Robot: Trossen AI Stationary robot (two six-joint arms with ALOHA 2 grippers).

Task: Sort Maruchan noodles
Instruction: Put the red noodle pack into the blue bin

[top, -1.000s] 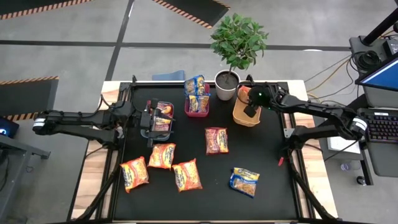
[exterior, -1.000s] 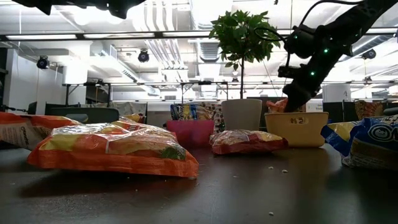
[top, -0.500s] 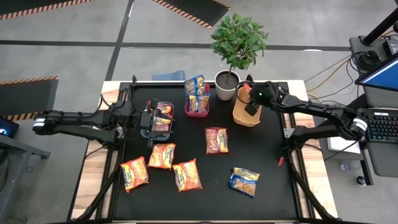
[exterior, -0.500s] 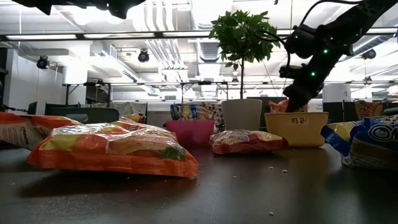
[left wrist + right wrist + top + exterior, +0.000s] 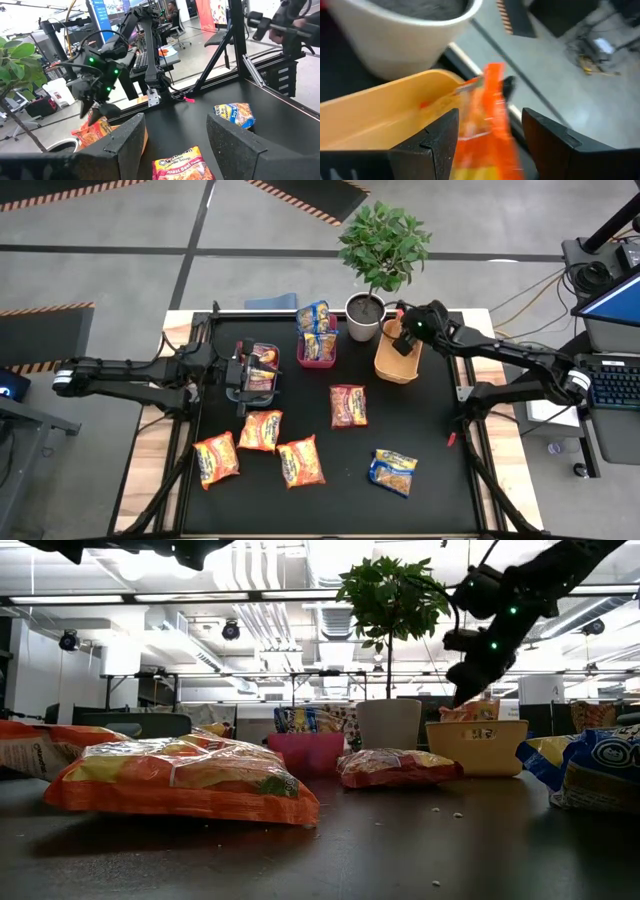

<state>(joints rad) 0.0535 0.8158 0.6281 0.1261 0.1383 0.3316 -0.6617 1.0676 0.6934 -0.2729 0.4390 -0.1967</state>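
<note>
Five noodle packets point(image 5: 300, 461) lie loose — three orange, one red, one blue; right gripper point(image 5: 405, 340) and left gripper point(image 5: 240, 375) both agape.

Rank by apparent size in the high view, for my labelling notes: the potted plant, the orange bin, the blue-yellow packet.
1. potted plant
2. orange bin and blue-yellow packet: alike, not ranked.

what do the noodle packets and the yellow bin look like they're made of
Noodle packets: thin glossy plastic film, judging by the crinkles and the light glinting off them. Yellow bin: likely moulded plastic, matte, with smooth even walls and a rounded rim; that is less certain.
</note>
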